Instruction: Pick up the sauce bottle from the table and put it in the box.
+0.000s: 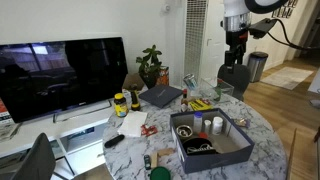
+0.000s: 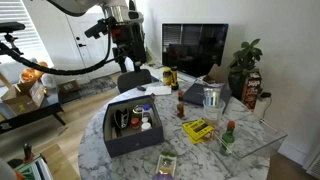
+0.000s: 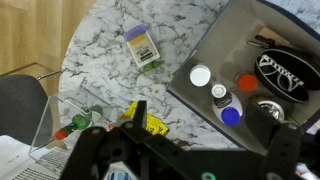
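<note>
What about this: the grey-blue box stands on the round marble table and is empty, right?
Not empty. The box stands on the round marble table but holds several small capped bottles and a dark oval item; the wrist view shows it.

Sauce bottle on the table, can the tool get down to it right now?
Probably yes. The tool hangs open above the table, and the sauce bottle stands apart beside the box with nothing over it.

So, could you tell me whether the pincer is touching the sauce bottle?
Apart. In an exterior view the pincer hangs high in the air, well clear of the sauce bottle.
</note>
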Motion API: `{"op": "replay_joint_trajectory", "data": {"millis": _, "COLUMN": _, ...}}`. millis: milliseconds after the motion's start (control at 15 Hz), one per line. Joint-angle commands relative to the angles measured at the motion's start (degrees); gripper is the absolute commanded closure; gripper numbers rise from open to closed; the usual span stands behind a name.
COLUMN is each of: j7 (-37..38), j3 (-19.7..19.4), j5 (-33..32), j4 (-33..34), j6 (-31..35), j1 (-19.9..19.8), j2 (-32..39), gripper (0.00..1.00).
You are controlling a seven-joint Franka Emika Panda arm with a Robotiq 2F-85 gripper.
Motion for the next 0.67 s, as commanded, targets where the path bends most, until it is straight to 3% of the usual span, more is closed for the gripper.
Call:
{"op": "replay_joint_trajectory", "data": {"millis": 0, "j7": 0.3, "j3": -1.0, "j5": -0.3, "j4": 0.1, "j6": -0.2, "j1": 1.1, "j2": 0.1, "gripper": 0.00}}
{"op": "replay_joint_trajectory", "data": {"millis": 200, "j7": 6.5, "j3": -0.9, "j5": 2.7, "j4": 3.1, "j6": 0.6, "j1": 0.7, "j2": 3.5, "gripper": 0.00}}
{"op": "replay_joint_trajectory", "data": {"millis": 400, "j7": 17.1, "j3": 0.7, "j5": 4.5, "j4": 10.3, "j6": 5.4, "j1": 1.0, "j2": 14.0, "gripper": 0.00}}
{"op": "replay_joint_trajectory", "data": {"millis": 600, "j7": 28.2, "j3": 1.2, "j5": 0.2, "j4": 17.0, "j6": 10.5, "j1": 2.2, "j2": 23.2, "gripper": 0.00}}
